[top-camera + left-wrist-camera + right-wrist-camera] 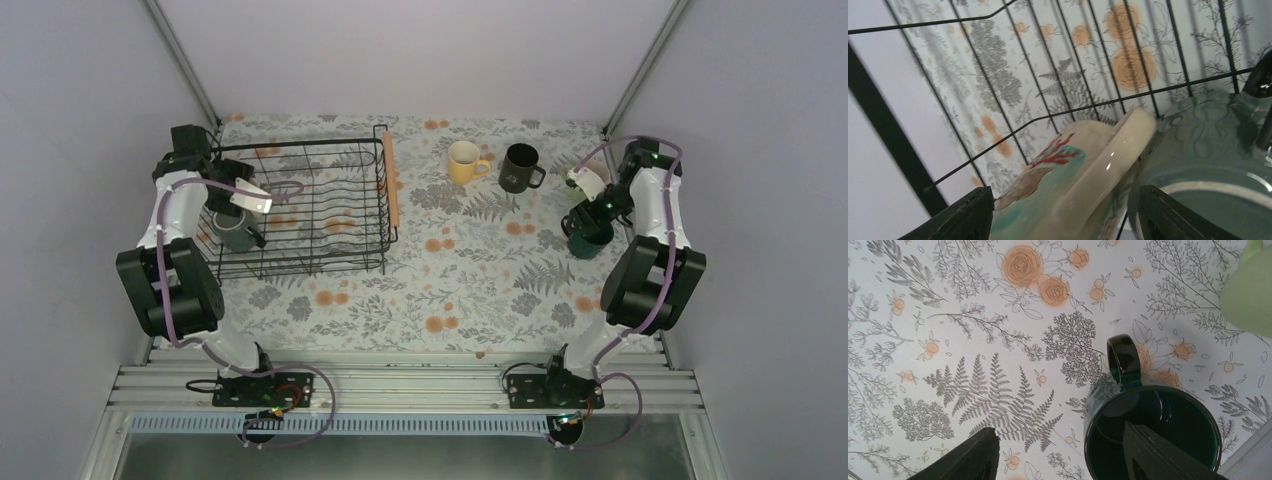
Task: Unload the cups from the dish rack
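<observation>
Both spread wide: left gripper (1063,207) astride cream cup (1048,175) by wall of dish rack (392,185), right gripper (1060,440) over teal cup (1188,420) rim

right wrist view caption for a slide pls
Open right gripper at the dark teal mug, upright on the floral tablecloth; pale green mug at frame edge

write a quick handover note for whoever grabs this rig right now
Left gripper: open in the dish rack, fingers either side of the cream patterned mug's handle, not closed.
Right gripper: open over the dark teal mug standing on the table, one finger over its mouth.
Done: yellow mug, black mug, dark teal and pale green mug out on the table.
Left: cream mug and grey-green mug, both in the rack.
</observation>
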`<state>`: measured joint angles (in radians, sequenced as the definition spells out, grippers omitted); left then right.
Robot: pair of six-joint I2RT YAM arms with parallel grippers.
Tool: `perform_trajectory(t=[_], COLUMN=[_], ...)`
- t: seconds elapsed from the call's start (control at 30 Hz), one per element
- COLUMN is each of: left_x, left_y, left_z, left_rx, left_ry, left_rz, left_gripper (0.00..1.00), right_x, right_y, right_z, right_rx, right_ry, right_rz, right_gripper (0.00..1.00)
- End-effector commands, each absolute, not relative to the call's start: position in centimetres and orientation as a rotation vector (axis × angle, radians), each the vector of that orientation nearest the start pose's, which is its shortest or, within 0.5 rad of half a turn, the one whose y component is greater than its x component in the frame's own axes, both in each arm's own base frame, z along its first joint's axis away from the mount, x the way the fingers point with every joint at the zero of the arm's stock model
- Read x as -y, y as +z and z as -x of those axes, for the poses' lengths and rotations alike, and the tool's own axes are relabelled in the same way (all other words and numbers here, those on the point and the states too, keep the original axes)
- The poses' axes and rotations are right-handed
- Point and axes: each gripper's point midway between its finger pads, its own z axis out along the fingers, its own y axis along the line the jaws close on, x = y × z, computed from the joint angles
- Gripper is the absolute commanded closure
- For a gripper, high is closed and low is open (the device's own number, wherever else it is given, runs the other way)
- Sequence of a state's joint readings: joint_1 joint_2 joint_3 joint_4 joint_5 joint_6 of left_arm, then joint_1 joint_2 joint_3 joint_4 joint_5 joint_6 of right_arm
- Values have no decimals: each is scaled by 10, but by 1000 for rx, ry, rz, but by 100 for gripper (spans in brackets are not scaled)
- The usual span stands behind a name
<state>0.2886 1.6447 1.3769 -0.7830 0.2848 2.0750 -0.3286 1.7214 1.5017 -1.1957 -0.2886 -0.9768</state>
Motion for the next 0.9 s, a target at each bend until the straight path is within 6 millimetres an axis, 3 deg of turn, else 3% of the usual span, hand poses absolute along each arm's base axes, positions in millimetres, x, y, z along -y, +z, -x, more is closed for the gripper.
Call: perform_trajectory(t=[0.0,0.4,0.63,0.87], left_x=[-69,-77,-85,-90], left_y=[152,134,142,125], left_z=[-413,-422,-426,-426], left_rx=[1342,1240,1226,1130], left_ry=[-860,-870,-861,-878], left_rz=[3086,3014,2973,2938], left_gripper=[28,32,37,37], right_x=[53,45,39,37], right_y=[168,174,174,168], right_z=[-347,-350,-351,-351], right_rx=[-2598,-2577,-2558,-2558], right_ry=[239,261,297,311], right_rz=[958,976,987,987], right_gripper=[35,34,34,34])
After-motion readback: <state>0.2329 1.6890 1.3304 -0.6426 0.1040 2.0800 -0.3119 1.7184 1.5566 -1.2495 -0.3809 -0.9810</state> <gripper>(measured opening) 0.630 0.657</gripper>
